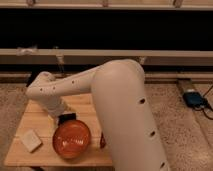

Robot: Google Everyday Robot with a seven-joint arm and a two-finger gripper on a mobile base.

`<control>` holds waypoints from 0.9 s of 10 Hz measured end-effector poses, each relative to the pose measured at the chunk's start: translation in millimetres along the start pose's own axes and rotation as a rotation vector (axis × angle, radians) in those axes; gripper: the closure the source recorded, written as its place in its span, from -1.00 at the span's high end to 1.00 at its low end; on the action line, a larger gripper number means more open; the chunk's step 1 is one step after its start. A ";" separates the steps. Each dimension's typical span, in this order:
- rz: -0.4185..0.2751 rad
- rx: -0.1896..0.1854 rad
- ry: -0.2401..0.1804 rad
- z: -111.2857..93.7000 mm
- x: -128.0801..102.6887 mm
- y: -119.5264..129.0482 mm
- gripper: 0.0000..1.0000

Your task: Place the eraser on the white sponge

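The white sponge [31,140] lies on the front left of the wooden table [30,112]. My white arm reaches in from the right, bends at the far left, and comes down to the gripper [65,119]. The gripper sits at the far-left rim of the orange plate [71,140]. A small black shape there is where the eraser [66,118] lies. It merges with the gripper's dark end, but the gripper is open and does not hold it. The gripper is to the right of the sponge and a little farther back.
My arm's bulk [125,115] hides the right half of the table. A red object [102,141] peeks out beside the plate at the arm's edge. A dark wall with a rail [100,52] runs behind the table. A blue device [194,97] lies on the floor at right.
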 end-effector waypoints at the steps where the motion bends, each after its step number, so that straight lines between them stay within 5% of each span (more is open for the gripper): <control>1: -0.015 0.000 0.007 3.9 7.9 -4.6 0.60; 6: -0.081 -0.009 0.064 18.5 51.4 -25.3 0.60; 9: -0.081 -0.044 0.073 27.1 64.0 -13.6 0.60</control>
